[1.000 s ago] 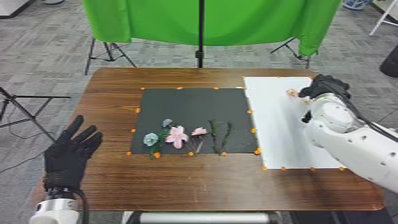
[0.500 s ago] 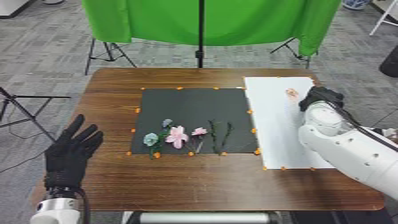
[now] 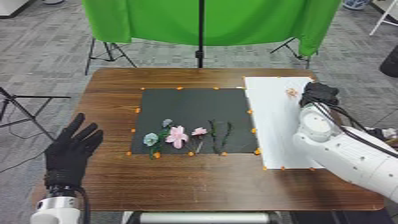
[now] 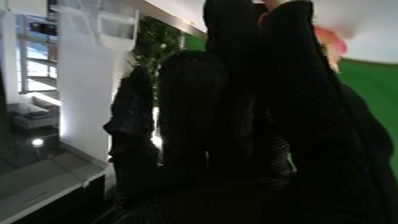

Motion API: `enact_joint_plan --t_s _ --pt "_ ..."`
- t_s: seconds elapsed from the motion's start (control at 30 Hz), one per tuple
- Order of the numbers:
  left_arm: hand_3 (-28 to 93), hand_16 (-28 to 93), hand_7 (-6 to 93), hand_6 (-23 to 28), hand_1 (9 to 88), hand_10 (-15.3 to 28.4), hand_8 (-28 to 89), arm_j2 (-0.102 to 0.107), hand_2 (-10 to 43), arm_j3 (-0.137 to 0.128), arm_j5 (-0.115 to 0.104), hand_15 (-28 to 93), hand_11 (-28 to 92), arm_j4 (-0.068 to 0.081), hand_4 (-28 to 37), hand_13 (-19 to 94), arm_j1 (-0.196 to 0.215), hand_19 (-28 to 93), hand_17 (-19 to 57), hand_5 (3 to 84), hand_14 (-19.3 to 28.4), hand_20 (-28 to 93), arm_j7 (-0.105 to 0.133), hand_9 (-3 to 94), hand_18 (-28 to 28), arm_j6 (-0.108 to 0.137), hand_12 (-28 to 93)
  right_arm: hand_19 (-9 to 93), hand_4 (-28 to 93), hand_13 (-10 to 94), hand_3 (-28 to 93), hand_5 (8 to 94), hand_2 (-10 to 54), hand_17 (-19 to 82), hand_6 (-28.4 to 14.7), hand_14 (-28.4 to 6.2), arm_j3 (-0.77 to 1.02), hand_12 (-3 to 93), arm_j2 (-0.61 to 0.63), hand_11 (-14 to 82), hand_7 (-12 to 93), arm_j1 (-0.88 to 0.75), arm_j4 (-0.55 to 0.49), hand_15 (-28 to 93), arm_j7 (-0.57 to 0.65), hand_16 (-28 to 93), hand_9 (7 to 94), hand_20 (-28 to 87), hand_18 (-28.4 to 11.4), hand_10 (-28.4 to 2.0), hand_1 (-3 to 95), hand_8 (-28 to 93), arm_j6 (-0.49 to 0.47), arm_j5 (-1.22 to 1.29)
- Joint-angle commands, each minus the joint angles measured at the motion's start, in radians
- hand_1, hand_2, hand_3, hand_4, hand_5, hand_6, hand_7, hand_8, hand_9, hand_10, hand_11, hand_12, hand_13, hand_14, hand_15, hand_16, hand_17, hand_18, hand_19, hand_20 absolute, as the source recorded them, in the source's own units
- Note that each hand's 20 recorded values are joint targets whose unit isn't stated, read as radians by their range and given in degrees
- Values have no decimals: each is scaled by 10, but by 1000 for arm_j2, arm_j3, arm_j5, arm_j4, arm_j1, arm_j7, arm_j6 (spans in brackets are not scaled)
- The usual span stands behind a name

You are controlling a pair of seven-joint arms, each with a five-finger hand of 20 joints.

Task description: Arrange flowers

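Your right robot hand (image 3: 320,94) is at the right edge of the white sheet (image 3: 274,117), toward its far end. In the right wrist view, you can see this robot hand (image 4: 191,85) with its fingers extended and close together, narrow gaps between some of them; you cannot tell from here whether it pinches anything. Just to its left, apart from the glove in the head view, you have a peach-pink flower (image 3: 291,93) lying on the sheet.

The other flowers are well to the left of that robot hand and nearer you, on the near part of the dark mat (image 3: 194,106). From left to right, you have a pale blue flower (image 3: 150,139), a small grey-blue flower (image 3: 167,122) set farther back, a large pink flower (image 3: 177,136) and a small pink flower (image 3: 199,131). Nearest the right robot hand in that group are two slim green stems (image 3: 228,134), side by side.

Your left robot hand (image 3: 67,155) is at the left side of the desk (image 3: 187,187), left of the mat, with its fingers spread. Between your two robot hands, orange markers (image 3: 250,111) dot the edges of the mat and the sheet.
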Motion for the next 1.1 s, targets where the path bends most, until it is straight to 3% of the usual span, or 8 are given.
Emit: enact_joint_plan --t_s 0.03,0.13,0.3,0.47,0.7,0.93,1.1 --pt "806 -106 77 73 203 194 -81 -5 73 -13 -7 543 235 -1 -283 200 23 577 -86 348 271 23 -2 318 284 12 106 838 -283 724 587 866 -95 267 69 -25 -5 297 78 194 131 -31 -226 711 -120 212 904 404 -184 -52 568 -12 168 -84" --pt "807 -106 76 73 202 195 -81 -9 72 -15 -5 543 235 -1 -283 200 25 576 -86 348 271 23 -6 318 284 8 105 841 -283 722 607 868 -95 266 64 -26 -29 297 76 202 130 -33 -318 713 -222 214 902 403 -184 -54 558 -9 158 -88" --pt "807 -106 76 73 203 195 -80 -10 72 -9 -3 544 236 0 -283 200 15 576 -86 348 271 23 -8 318 284 3 106 839 -283 708 640 865 -95 253 62 -31 -79 300 18 221 128 -38 -383 718 -334 219 890 404 -186 -59 534 -9 112 -114" --pt "807 -106 76 72 203 196 -80 -4 73 -13 1 544 235 -4 -283 200 21 577 -86 347 271 24 -11 317 284 4 106 830 -283 696 643 860 -95 243 66 -37 -95 300 -27 236 127 -70 -392 718 -366 219 871 405 -189 -62 525 -15 87 -191" --pt "808 -106 77 73 203 195 -80 -11 72 -9 1 544 235 0 -283 200 14 576 -86 349 270 23 -14 318 284 4 106 820 -283 679 643 850 -95 228 70 -43 -49 299 -37 235 128 -125 -409 717 -400 218 855 408 -192 -64 521 -19 20 -216" --pt "809 -106 76 73 203 195 -80 -10 71 -14 5 544 235 -2 -283 200 20 576 -86 349 270 24 -22 318 284 3 105 798 -283 636 674 762 -95 201 73 -51 -40 292 -12 230 140 -149 -440 730 -427 205 801 433 -195 -71 485 -47 -53 -244" --pt "808 -106 76 73 204 195 -81 -12 72 -13 7 544 236 -4 -283 200 26 576 -86 349 271 24 -24 318 284 1 105 788 -283 598 767 666 -95 180 68 -66 12 209 0 323 156 -183 -470 747 -448 194 721 451 -199 -94 409 -137 -92 -225"
